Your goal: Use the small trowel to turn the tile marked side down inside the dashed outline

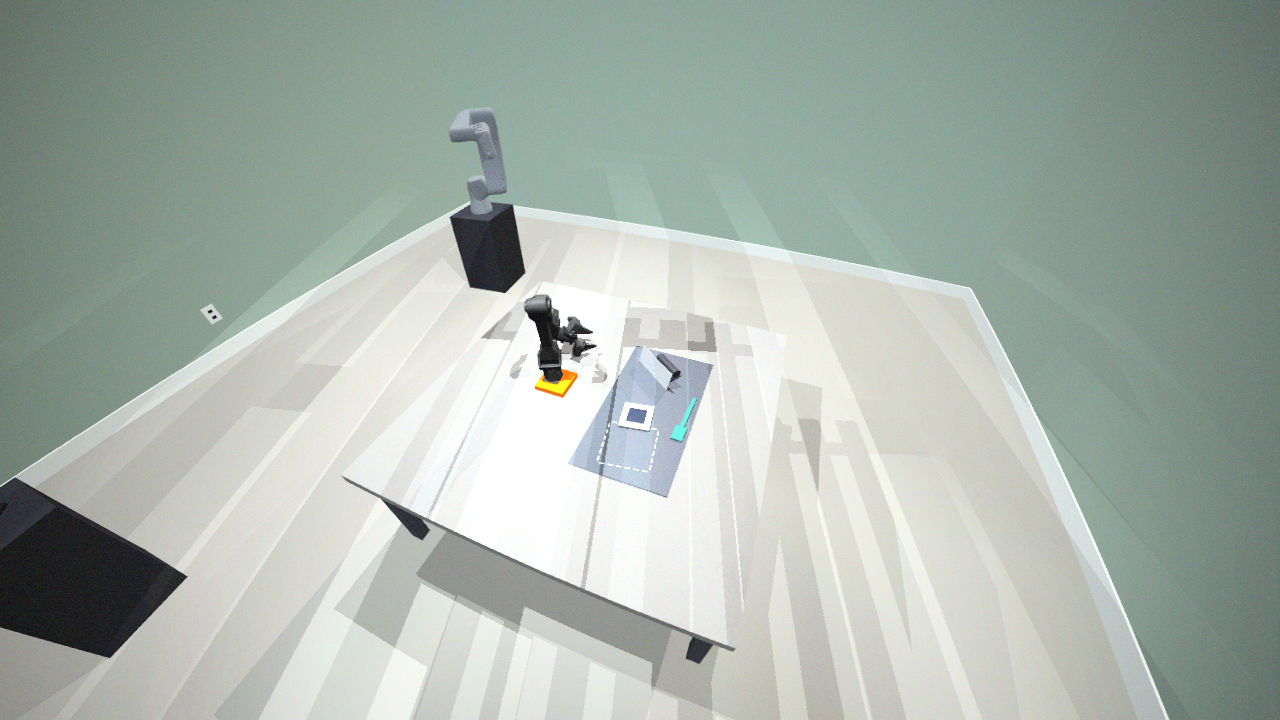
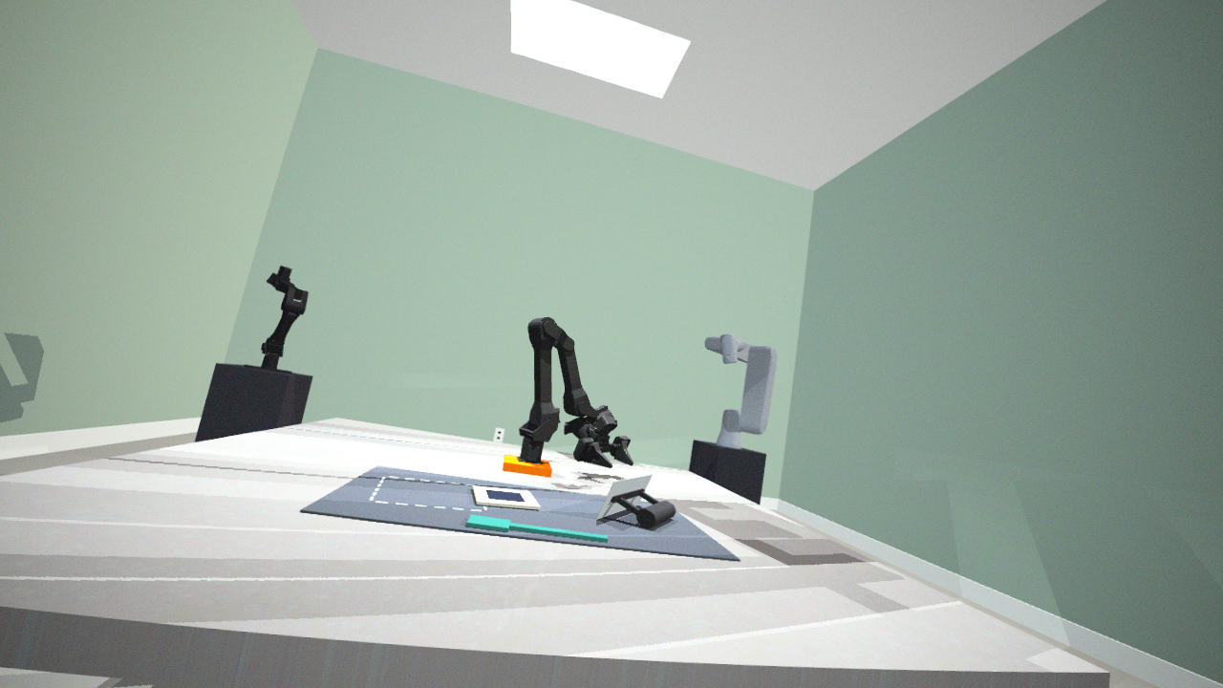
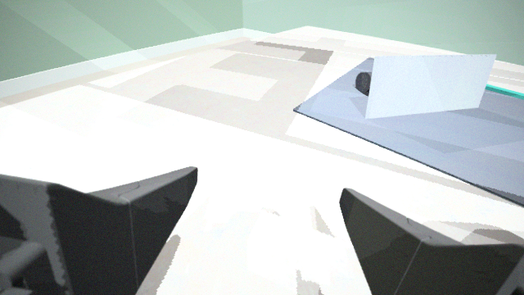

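The tile (image 1: pixel 636 415) (image 2: pixel 505 496) lies flat on the grey mat (image 1: pixel 662 479) (image 2: pixel 342 500) (image 3: pixel 483 164), its dark blue square facing up. It lies at one edge of the dashed outline (image 1: pixel 598 460) (image 2: pixel 373 499), mostly outside it. A trowel with a pale grey blade (image 1: pixel 655 369) (image 2: pixel 619 494) (image 3: pixel 430 86) and a black handle rests on the mat, blade tilted up on its edge. A teal flat-bladed tool (image 1: pixel 683 425) (image 2: pixel 560 532) (image 3: pixel 505 91) also lies on the mat. My gripper (image 1: pixel 592 339) (image 2: pixel 621 464) (image 3: pixel 268 180) is open and empty, beside the mat near the trowel's end.
My arm's orange base (image 1: pixel 555 383) (image 2: pixel 526 466) stands on the white table (image 1: pixel 510 501) (image 2: pixel 171 479), beside the mat. A grey arm (image 1: pixel 494 161) (image 2: pixel 758 389) stands on a black pedestal (image 1: pixel 487 250) (image 2: pixel 726 470) beyond the table. Another black arm (image 2: pixel 282 325) stands on its own pedestal.
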Controlling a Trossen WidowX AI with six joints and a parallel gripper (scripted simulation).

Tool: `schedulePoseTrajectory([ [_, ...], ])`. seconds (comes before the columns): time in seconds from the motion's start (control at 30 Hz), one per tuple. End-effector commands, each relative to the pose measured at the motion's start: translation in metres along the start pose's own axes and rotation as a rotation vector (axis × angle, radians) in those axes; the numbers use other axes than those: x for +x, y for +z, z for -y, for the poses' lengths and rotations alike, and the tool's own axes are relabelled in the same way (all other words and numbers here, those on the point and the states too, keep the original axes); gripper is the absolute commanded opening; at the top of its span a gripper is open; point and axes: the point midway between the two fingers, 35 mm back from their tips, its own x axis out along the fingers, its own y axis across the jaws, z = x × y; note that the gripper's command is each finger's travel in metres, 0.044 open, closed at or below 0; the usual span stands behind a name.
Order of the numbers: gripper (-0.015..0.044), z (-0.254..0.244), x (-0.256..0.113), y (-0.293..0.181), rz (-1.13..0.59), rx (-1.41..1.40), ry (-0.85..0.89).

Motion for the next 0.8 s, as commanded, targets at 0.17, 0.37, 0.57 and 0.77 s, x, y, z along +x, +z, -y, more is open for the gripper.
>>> schedulePoseTrajectory([
  [0.17,0.0242,-0.007,0.012,0.003,-0.057,-0.078,-0.052],
  [0.37,0.01,-0.019,0.027,0.01,-0.132,-0.225,-0.094],
  [0.57,0.01,-0.031,0.046,0.02,-0.228,-0.398,-0.118],
  [0.77,0.01,-0.039,0.066,0.031,-0.33,-0.571,-0.126],
])
